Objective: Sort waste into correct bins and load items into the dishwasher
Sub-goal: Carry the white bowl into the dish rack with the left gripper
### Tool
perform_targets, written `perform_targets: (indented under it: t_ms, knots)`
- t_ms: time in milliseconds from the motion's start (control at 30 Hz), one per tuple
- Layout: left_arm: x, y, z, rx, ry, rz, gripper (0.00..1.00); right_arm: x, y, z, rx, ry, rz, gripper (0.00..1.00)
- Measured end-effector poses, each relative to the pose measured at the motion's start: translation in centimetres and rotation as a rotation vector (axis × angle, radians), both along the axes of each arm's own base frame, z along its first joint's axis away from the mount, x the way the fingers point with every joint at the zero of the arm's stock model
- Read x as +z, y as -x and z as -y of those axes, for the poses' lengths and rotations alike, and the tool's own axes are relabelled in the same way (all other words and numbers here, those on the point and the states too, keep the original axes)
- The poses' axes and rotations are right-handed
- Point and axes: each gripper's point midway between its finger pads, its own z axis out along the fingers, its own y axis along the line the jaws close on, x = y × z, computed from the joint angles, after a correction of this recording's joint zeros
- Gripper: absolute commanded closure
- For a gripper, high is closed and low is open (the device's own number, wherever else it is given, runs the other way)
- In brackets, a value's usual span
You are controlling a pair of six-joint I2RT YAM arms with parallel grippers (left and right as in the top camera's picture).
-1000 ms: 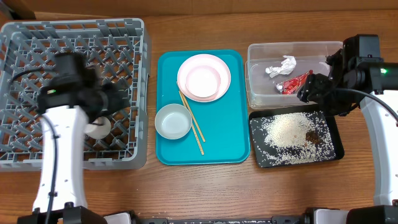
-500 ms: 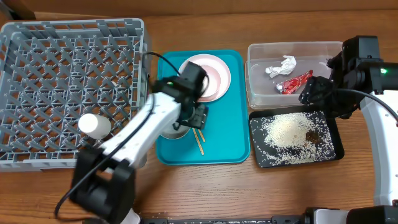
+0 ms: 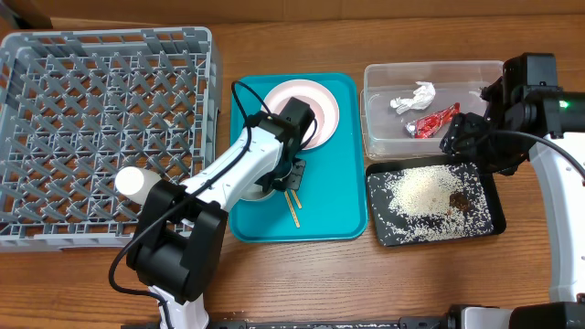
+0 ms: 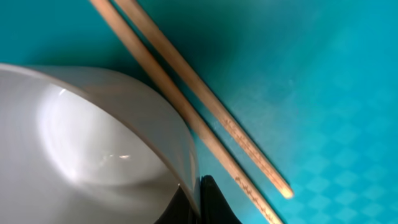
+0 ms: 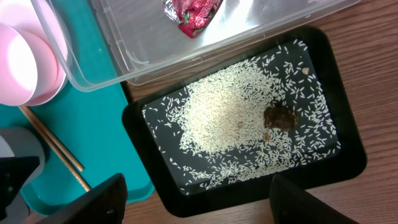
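Reaching onto the smooth teal tray (image 4: 323, 93), the left claw (image 3: 288, 174) is sitting with its fingers together at the small bowl (image 4: 93, 143), against its thin, glossy white rim. The slim wooden chopsticks (image 4: 205, 124) are lying just beside it. The right claw (image 5: 198, 202) is hanging spread apart above the black tray (image 5: 348, 155), over its scattered rice grains (image 5: 224, 124) and knobbly brown lump (image 5: 280, 117).

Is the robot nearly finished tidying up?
About halfway. Done: red wrapper and tissue sit in the clear tub, rice and brown lump in the black tray, one white dish in the grey rack. In hand: the left gripper pinches the rim of the bowl. Left: plates and chopsticks on the teal tray.
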Motion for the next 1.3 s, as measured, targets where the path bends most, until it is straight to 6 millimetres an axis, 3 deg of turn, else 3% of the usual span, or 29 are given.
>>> perform_targets:
  t_ms: [133,333,433,533,667,767,1167,1300]
  knots:
    - [3.1,-1.0,-0.4,0.009,0.01,0.009,0.96,0.0,0.0,0.0,0.0,0.0,-0.001,0.25]
    - [12.6,-6.0,-2.6,0.022,0.187,0.214,0.96,0.0,0.0,0.0,0.0,0.0,-0.001,0.25]
    - [17.3,-8.5,-5.5,0.024,0.322,0.335,0.96,0.0,0.0,0.0,0.0,0.0,-0.001,0.25]
    - [19.6,-10.0,-8.9,0.026,0.456,0.407,0.96,0.0,0.0,0.0,0.0,0.0,-0.002,0.25]
    - [20.4,-10.9,-13.5,0.045,0.632,0.453,0.96,0.0,0.2,0.0,0.0,-0.001,-0.009,0.25]
    - [20.5,-11.4,-15.8,0.052,0.786,0.477,0.96,-0.1,0.3,0.0,0.0,-0.001,-0.014,0.25]
    - [14.3,-13.5,-22.6,0.199,1.143,0.466,0.96,-0.1,0.4,0.0,0.0,-0.001,-0.018,0.26]
    - [14.1,-13.4,-24.4,0.242,1.207,0.489,0.96,-0.1,0.6,0.0,0.0,-0.002,-0.026,0.26]
